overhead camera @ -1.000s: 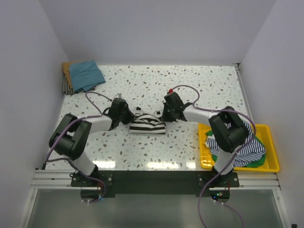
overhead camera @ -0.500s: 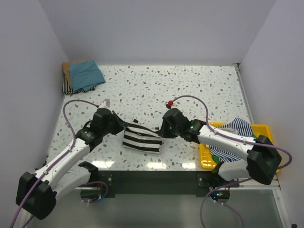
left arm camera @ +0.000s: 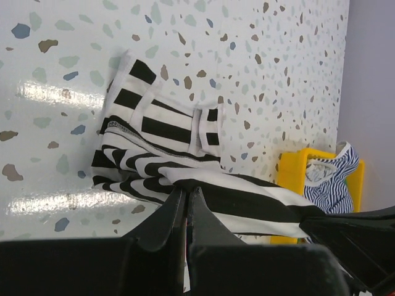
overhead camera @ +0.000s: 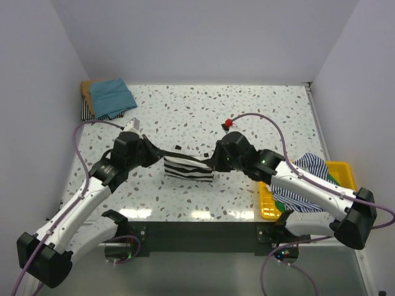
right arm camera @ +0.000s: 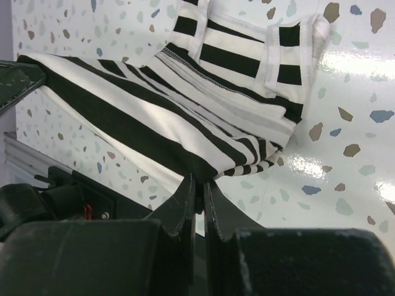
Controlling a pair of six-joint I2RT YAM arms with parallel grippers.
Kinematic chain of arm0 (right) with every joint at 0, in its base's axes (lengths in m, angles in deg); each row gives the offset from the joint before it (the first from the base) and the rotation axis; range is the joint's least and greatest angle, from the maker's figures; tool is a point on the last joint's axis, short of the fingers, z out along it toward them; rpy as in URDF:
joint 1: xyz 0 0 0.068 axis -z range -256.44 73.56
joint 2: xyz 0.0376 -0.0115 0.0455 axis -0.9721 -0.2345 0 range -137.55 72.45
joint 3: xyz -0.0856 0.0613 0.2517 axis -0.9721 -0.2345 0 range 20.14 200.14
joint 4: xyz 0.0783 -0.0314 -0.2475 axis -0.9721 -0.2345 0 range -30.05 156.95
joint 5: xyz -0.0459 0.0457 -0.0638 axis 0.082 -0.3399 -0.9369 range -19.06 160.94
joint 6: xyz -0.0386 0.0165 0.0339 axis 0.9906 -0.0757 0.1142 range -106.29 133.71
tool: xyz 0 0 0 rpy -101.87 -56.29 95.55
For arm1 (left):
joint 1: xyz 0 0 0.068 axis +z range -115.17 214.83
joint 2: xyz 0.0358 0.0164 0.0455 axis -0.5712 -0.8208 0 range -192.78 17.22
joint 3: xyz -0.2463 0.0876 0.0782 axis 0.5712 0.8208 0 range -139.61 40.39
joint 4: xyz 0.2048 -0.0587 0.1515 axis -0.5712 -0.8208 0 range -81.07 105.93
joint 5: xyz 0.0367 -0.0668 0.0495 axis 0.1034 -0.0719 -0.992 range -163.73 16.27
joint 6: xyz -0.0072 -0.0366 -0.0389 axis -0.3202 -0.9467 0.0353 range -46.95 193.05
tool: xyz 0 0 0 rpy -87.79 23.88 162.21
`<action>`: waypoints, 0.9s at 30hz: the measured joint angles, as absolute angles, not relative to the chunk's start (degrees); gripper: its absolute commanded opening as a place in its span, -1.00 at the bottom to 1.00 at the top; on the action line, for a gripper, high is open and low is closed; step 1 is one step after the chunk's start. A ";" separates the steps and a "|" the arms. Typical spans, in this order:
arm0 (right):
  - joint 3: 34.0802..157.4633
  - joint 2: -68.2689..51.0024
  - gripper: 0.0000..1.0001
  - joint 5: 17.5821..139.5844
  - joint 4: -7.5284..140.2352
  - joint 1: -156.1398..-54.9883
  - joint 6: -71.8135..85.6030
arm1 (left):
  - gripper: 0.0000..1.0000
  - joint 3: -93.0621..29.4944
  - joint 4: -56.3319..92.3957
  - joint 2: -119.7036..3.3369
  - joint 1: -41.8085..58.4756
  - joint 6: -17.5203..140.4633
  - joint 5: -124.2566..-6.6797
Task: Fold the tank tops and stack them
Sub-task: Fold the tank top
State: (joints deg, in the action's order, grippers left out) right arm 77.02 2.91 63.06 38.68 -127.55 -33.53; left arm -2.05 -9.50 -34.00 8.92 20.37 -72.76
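Both jaws pinch the striped tank top (overhead camera: 188, 169), long axis running left-right.

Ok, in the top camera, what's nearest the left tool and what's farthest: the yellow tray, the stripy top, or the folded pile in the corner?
1. stripy top: pinched in the left tool, just to its right.
2. folded pile: back left corner.
3. yellow tray: near right edge, farthest away.

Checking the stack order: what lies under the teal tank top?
Under the teal tank top, a tan-brown edge and a black-and-white striped edge stick out at the left; their order and anything else beneath are covered.
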 measured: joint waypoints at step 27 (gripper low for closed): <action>97.11 -25.42 -0.86 64.94 40.91 -108.84 -24.33 | -0.77 -23.82 6.26 -73.36 13.27 25.35 -74.81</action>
State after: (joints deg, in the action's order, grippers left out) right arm 97.11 -25.42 64.94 40.91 -108.84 -24.33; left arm -23.82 6.26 -73.36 13.27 25.35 -74.81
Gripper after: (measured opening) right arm 0.071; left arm 0.056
